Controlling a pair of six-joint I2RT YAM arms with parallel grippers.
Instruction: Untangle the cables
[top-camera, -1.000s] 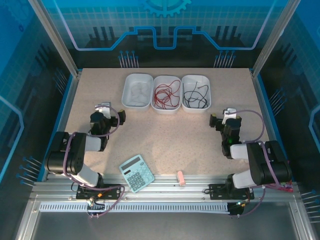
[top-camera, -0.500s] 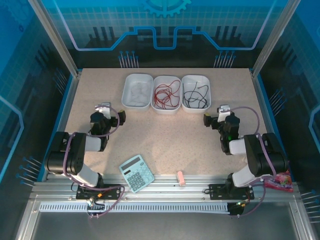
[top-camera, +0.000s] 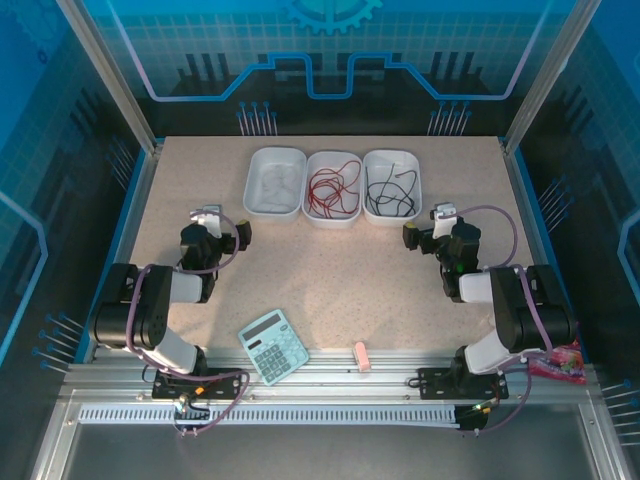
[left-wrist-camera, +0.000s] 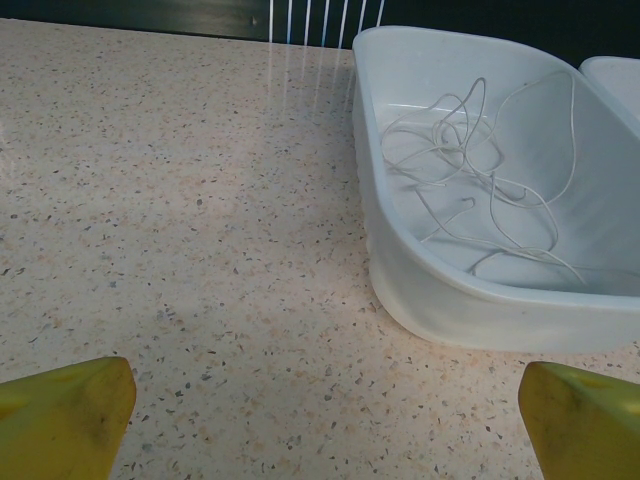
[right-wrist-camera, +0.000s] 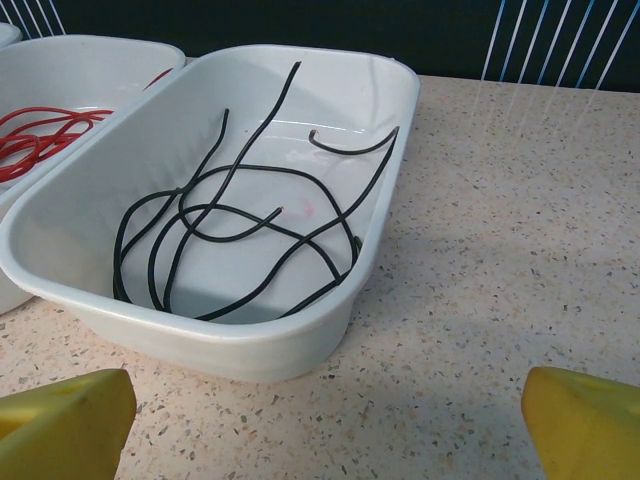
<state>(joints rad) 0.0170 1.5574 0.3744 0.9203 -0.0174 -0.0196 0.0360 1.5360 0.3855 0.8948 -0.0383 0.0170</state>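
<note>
Top external: three trays (top-camera: 275, 151) stand side by side near the middle of the bench's far edge. The white cable (left-wrist-camera: 470, 180) lies in the left one, the red cable (top-camera: 332, 188) in the middle one and the black cable (right-wrist-camera: 250, 215) in the right one. The left end effector (left-wrist-camera: 325, 418) is open and empty, low over the bench just short of the white cable's tray. The right end effector (right-wrist-camera: 325, 420) is also open and empty, facing the near rim of the black cable's tray.

The colours already look separated, so the main risk lies in what a further reach might disturb. The black strands cross each other in several loops. A pinch into that pile would probably catch more than one strand and pull the loops tighter. The trays look light, so a snagged strand or a finger striking the rim could drag or tip one into its neighbour and mix the colours. The white cable is faint against its white tray, which makes a missed or partial grip likely.
</note>
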